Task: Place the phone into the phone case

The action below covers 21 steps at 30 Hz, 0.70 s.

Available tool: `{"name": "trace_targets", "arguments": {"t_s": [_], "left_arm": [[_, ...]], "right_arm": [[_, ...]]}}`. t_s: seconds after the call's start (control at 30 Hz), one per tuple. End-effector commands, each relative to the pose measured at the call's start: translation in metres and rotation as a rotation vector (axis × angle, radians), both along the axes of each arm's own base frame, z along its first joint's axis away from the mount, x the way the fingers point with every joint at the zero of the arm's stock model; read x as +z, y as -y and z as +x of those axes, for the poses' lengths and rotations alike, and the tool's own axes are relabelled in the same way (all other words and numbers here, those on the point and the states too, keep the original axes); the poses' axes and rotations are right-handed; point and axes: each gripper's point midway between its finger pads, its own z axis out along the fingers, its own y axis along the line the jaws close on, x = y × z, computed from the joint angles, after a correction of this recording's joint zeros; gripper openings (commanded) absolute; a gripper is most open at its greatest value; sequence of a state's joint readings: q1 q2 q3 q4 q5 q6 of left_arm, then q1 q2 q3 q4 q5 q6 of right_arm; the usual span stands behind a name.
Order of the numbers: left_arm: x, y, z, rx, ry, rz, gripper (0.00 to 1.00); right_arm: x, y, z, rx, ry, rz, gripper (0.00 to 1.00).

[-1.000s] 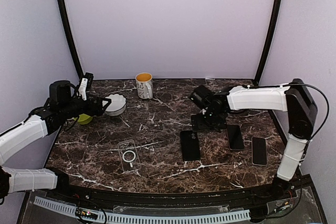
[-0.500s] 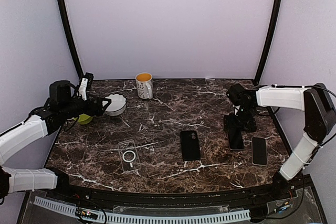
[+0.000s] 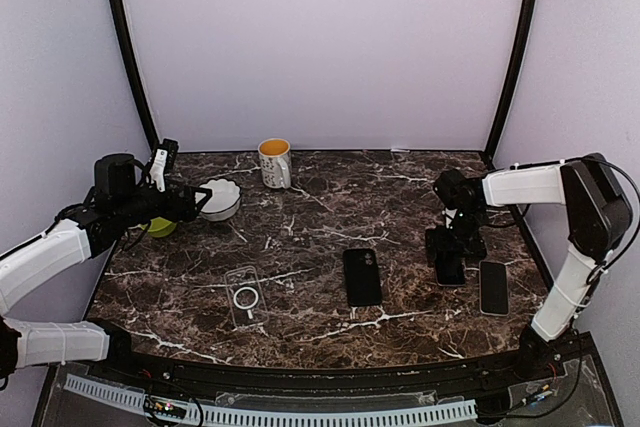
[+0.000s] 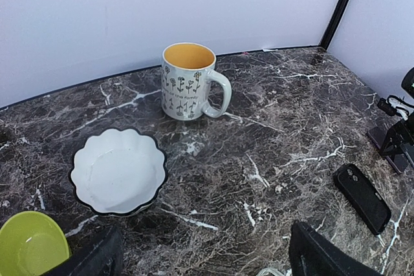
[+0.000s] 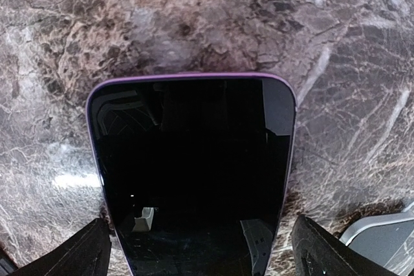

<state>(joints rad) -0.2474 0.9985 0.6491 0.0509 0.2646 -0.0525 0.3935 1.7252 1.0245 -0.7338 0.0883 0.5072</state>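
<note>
The right gripper (image 3: 450, 250) is hovering over the phone (image 5: 194, 166), which is lying flat and screen-up on the desk (image 3: 300, 237), well to the right of the case (image 3: 245, 295). The step in hand is probably the pick. To do it well, the gripper should be keeping the phone centred across its narrow width and coming down until its fingers (image 5: 90, 250) are flanking the purple edges. It should then be closing squarely, since so thin a slab could slide or pivot. The jaws are standing wide apart, one on either side of the phone, and clamping nothing. Whether they are touching the desk cannot be told. The left gripper (image 4: 207, 263) is waiting behind and left of the case, also spread wide and holding nothing. The case is lying flat, with nothing in it.
</note>
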Motion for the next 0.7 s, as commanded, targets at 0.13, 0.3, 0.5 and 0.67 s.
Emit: {"name": "trace_targets", "arguments": {"t_s": [0.13,0.3,0.5,0.67], "left_arm": [[-0.011,0.000,-0.004,-0.004,-0.018,0.026,0.90],[-0.011,0.000,-0.004,-0.006,-0.019,0.024,0.90],[-0.008,0.001,-0.005,-0.010,-0.015,0.014,0.90],[-0.001,0.008,-0.009,-0.039,-0.004,-0.033,0.91]], "right_arm": [[-0.009,-0.001,0.002,0.013,-0.022,-0.004,0.82],[0.001,-0.001,0.005,0.001,-0.003,-0.012,0.58],[0.039,-0.012,0.018,-0.025,0.128,-0.038,0.38],[0.081,-0.059,0.023,-0.018,0.313,-0.004,0.08]]}}
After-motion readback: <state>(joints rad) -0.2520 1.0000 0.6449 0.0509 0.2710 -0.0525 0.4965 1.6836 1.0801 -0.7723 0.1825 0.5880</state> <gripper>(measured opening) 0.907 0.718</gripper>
